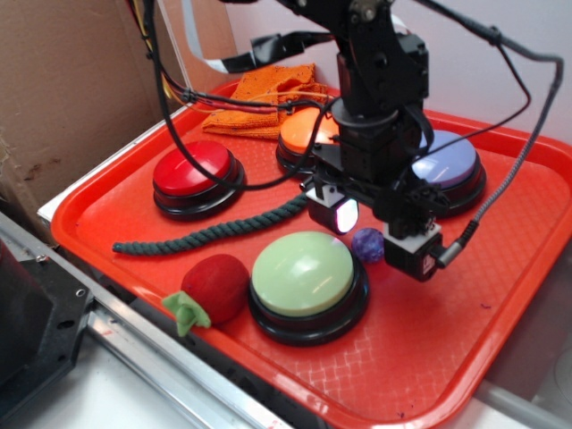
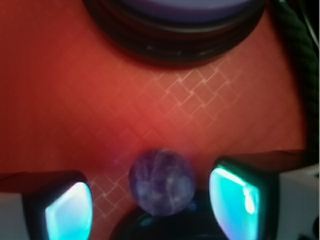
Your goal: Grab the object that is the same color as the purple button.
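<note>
A small mottled purple ball [image 1: 367,244] [image 2: 161,181] lies on the red tray [image 1: 116,192], touching the black base of the pale green button [image 1: 304,273]. My gripper [image 1: 375,234] [image 2: 152,202] hangs low over it and stands open. The ball sits between the two glowing pads [image 2: 67,215], with a gap on each side. The purple button [image 1: 447,161] [image 2: 185,5], a lavender dome on a black base, stands just behind the gripper and is partly hidden by the arm.
A red button [image 1: 192,170] and an orange button [image 1: 304,130] stand at the back. A dark green rope [image 1: 210,232] runs across the tray. A red plush strawberry [image 1: 214,288] lies beside the green button. An orange cloth [image 1: 268,94] lies at the rear.
</note>
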Available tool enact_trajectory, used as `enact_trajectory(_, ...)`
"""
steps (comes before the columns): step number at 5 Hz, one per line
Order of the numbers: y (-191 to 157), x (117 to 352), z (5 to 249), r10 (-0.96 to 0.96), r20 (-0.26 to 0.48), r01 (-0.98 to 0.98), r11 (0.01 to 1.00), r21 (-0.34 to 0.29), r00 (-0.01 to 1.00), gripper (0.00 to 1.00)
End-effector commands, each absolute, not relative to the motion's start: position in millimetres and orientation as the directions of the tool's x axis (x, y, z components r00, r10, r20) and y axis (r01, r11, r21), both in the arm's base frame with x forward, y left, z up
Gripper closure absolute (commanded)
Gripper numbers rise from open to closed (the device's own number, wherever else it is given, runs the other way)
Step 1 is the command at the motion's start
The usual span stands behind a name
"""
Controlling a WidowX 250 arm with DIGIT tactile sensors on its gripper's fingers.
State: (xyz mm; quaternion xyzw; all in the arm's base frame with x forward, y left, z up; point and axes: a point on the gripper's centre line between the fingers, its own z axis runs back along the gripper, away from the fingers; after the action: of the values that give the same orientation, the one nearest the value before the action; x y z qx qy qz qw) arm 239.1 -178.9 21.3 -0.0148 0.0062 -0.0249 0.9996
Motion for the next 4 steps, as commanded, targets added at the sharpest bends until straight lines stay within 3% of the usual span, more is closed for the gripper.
enact_trajectory(1,-181,251,23,-0.01,-0.002,0.01,0.999,-0.035,1.0,0.23)
enact_trajectory(2,-181,251,23,-0.004,0.0,0.004,1.0,-0.03,1.0,1.0)
enact_trajectory(4,-174,251,42,-0.058,-0.039,0.059,0.998,0.008,0.998,1.0)
